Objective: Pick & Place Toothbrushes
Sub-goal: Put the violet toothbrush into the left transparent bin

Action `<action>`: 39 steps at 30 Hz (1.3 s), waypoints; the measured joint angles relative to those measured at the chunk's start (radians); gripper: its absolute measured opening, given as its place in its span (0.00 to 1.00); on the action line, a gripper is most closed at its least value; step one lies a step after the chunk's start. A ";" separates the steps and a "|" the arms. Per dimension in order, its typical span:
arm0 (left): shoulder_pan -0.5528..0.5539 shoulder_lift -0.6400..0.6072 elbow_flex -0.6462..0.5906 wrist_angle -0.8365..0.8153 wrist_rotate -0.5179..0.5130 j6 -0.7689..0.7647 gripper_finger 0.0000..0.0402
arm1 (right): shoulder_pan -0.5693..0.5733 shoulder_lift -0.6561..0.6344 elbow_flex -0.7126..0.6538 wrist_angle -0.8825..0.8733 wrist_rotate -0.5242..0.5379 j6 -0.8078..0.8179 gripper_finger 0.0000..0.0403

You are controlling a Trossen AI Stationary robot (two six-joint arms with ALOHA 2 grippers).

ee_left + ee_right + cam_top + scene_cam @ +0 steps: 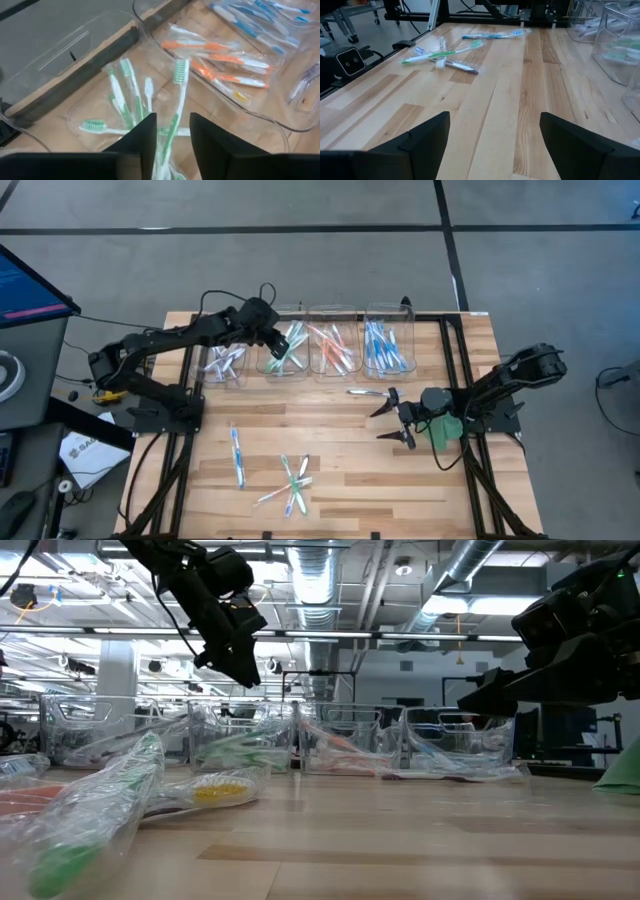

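Wrapped toothbrushes lie loose on the table: a blue one (237, 455), a small cluster (290, 482) (445, 54) and one near the bins (365, 392). More lie sorted in clear bins along the far edge. My left gripper (274, 338) (173, 142) hangs open above the green bin (284, 352). A green toothbrush (176, 95) shows in the gap between its fingers, resting among the others in the bin. My right gripper (392, 423) (495, 135) is open, low over bare wood at the table's right side, pointing left toward the cluster.
Next to the green bin stand a bin of pale brushes (222, 362), an orange one (335, 350) and a blue one (388, 346). A flat green piece (445, 432) sits by my right wrist. Black rails (455, 380) run along the table's sides. A monitor (25, 280) stands off-table left.
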 joint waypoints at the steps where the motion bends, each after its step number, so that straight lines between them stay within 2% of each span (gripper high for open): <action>1: 0.000 0.000 0.000 -0.001 0.000 0.000 0.29 | 0.000 0.000 0.000 0.000 0.000 0.000 0.75; 7: 0.000 0.000 0.000 -0.006 0.000 0.000 0.33 | 0.001 0.000 0.000 0.001 0.001 0.018 0.75; 14: 0.000 -0.022 0.000 -0.006 0.002 0.000 0.30 | 0.002 0.000 0.000 0.031 0.002 0.137 0.75; 19: -0.012 -0.100 0.000 -0.009 0.075 -0.010 0.28 | 0.002 0.000 0.014 0.033 0.002 0.215 0.75; 22: -0.032 -0.161 0.000 -0.007 0.111 -0.043 0.27 | 0.002 0.000 0.037 0.032 0.002 0.217 0.75; 29: -0.137 -0.245 0.000 -0.003 0.112 -0.044 0.27 | 0.053 0.000 0.109 0.005 0.001 0.130 0.75; 32: -0.191 -0.250 0.000 -0.001 0.113 -0.043 0.29 | 0.075 0.000 0.144 -0.077 0.018 0.073 0.75; 35: -0.245 -0.247 0.000 -0.002 0.113 -0.043 0.32 | 0.081 0.000 0.193 -0.230 0.143 0.068 0.75; 39: -0.322 -0.241 -0.001 -0.007 0.113 -0.043 0.35 | 0.056 0.000 0.298 -0.583 0.309 0.069 0.75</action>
